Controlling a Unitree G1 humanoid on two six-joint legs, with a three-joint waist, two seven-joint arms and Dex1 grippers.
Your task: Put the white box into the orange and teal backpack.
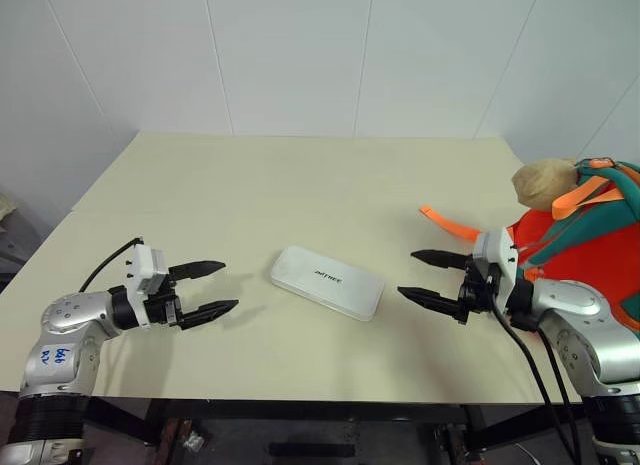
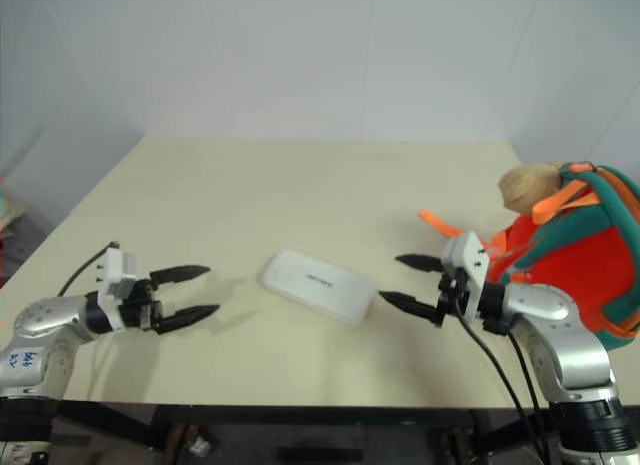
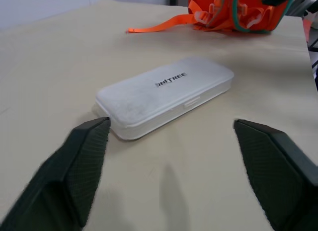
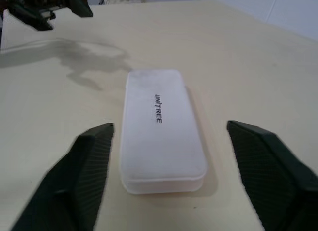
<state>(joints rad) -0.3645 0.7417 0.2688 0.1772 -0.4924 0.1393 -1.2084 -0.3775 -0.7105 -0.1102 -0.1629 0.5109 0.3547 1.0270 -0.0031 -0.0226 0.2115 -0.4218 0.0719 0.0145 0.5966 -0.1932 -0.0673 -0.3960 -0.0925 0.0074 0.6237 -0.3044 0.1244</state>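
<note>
Left eye view: white box point(image 1: 327, 282) lies flat mid-table between my left gripper point(image 1: 207, 289) and right gripper point(image 1: 427, 277), both spread wide, empty.
It looks rigid, light, smooth, likely slippery; I'd pinch its long edges. Orange and teal backpack point(image 1: 585, 247) sits far right.

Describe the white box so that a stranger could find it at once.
On the beige table, look near the middle, midway between the two black grippers. The white box lies flat there, long with rounded corners and small dark lettering on top, unlike the orange and teal backpack at the right.
</note>
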